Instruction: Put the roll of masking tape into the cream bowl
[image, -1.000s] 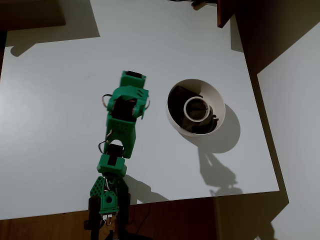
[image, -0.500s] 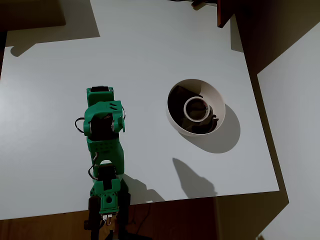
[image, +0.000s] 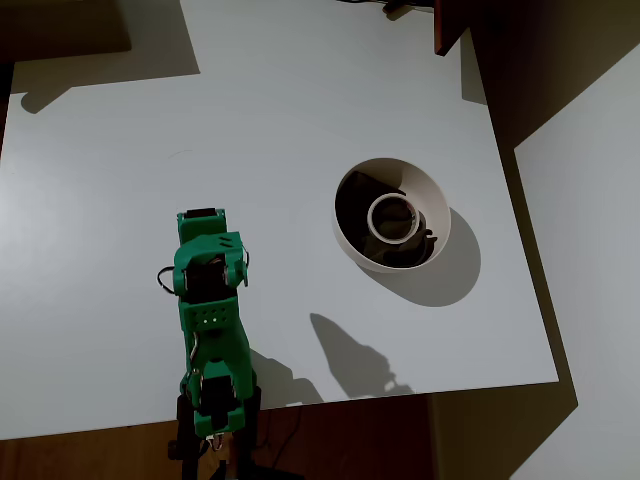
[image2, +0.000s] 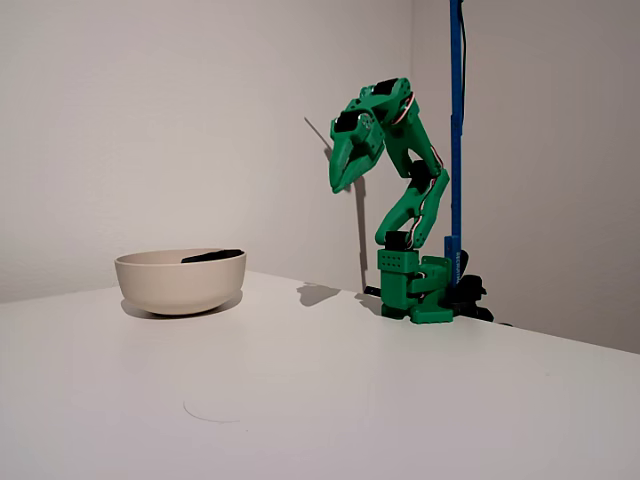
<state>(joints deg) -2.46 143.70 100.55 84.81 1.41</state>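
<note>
White table (image: 120, 130) fills the overhead view; the roll of masking tape (image: 393, 218) already sits inside the cream bowl (image: 437, 205), right of centre. Gripper (image2: 339, 181), lower left, looks clenched and empty; only parking the arm seems left.

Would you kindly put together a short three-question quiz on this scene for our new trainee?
1. True or false: the roll of masking tape lies inside the cream bowl.
2. In the fixed view, the gripper is: A) inside the bowl, B) raised above the table near the arm's base, C) resting on the table.
3. Fill in: in the fixed view, the gripper's tips point ____.

Key: 1 true; 2 B; 3 downward.
</note>
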